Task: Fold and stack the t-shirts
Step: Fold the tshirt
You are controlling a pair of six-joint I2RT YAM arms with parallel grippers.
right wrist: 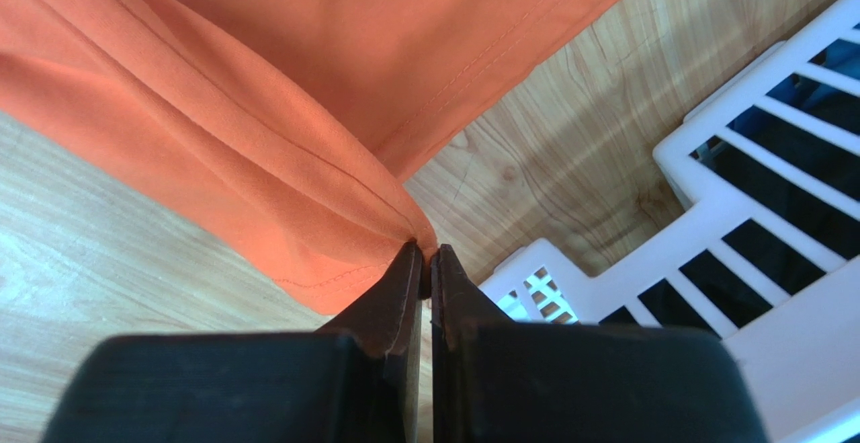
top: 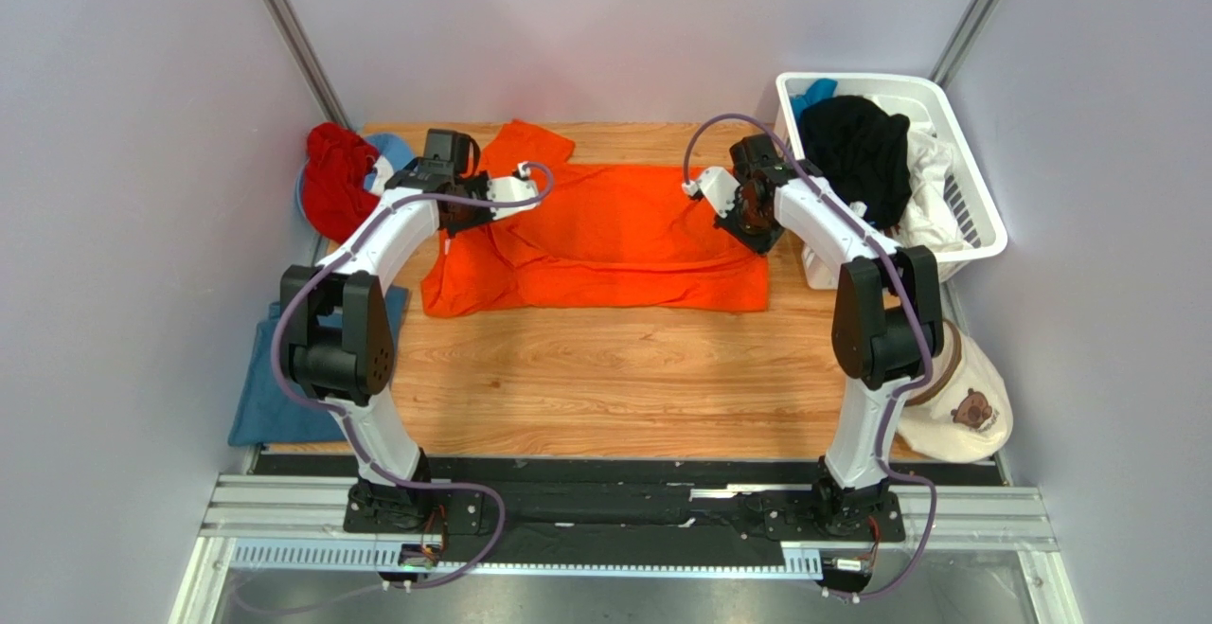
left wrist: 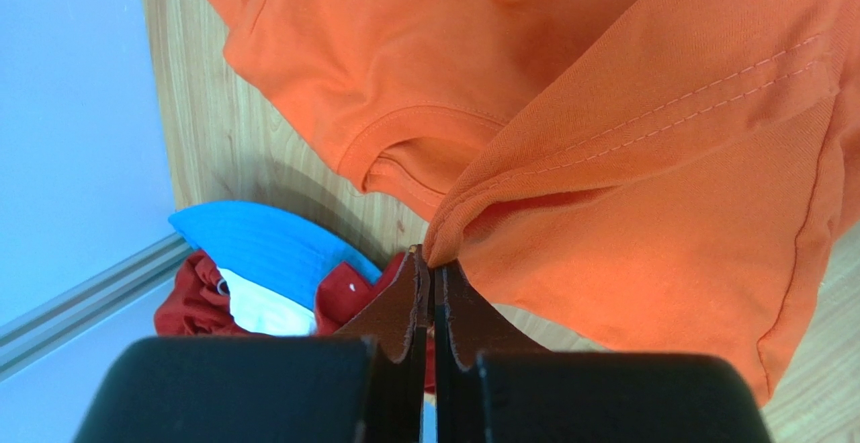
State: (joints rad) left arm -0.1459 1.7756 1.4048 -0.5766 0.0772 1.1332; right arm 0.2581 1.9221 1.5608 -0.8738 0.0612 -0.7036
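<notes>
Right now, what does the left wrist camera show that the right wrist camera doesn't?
Only the left wrist view: the collar of the orange t-shirt, plus a blue piece and red cloth beside it. Only the right wrist view: the white slatted basket. Both: the orange t-shirt pinched in a shut tool, the left tool in one, the right tool in the other, over the wooden table.

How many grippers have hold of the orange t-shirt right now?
2. The left gripper is shut on a fold of the orange t-shirt near its collar. The right gripper is shut on a hem edge beside the white basket. Neither is hidden.
</notes>
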